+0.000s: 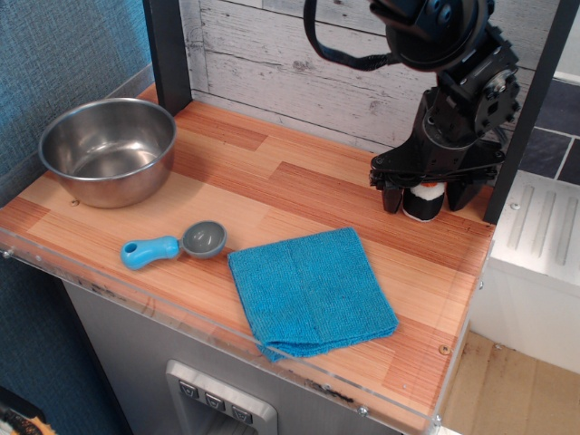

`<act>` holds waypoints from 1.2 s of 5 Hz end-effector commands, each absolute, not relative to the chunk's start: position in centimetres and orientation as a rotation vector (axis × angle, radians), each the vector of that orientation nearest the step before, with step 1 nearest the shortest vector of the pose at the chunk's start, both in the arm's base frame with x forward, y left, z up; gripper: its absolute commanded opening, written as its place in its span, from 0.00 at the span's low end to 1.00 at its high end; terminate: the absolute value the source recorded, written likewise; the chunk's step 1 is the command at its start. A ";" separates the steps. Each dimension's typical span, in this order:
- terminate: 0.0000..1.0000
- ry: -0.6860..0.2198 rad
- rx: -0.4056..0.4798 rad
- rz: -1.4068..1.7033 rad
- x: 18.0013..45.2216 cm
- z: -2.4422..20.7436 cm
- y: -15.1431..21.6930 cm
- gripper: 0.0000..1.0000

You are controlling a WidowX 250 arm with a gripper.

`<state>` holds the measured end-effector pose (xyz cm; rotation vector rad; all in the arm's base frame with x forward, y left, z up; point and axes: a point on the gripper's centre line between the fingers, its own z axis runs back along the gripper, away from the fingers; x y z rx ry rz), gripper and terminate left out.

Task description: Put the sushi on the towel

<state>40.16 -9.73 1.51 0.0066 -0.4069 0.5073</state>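
Observation:
The sushi (422, 201), a black roll with a white top, stands on the wooden counter at the far right. My black gripper (424, 195) has come down over it, open, with one finger on each side of the roll; the roll's top is mostly hidden under the gripper body. The fingers are not visibly pressing on it. The towel (311, 291), a folded bright blue cloth, lies flat near the counter's front edge, below and to the left of the sushi.
A steel bowl (107, 149) sits at the back left. A grey scoop with a light-blue handle (176, 245) lies left of the towel. A dark post (169, 50) stands at the back left, another at the right edge (521, 118).

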 end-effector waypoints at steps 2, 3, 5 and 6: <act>0.00 -0.461 -0.027 0.480 40.3 3.8 -11.2 0.00; 0.00 -0.462 -0.031 0.477 40.0 4.4 -11.2 0.00; 0.00 -0.507 -0.050 0.495 39.1 7.2 -10.1 0.00; 0.00 -0.516 -0.043 0.506 37.4 9.0 -8.8 0.00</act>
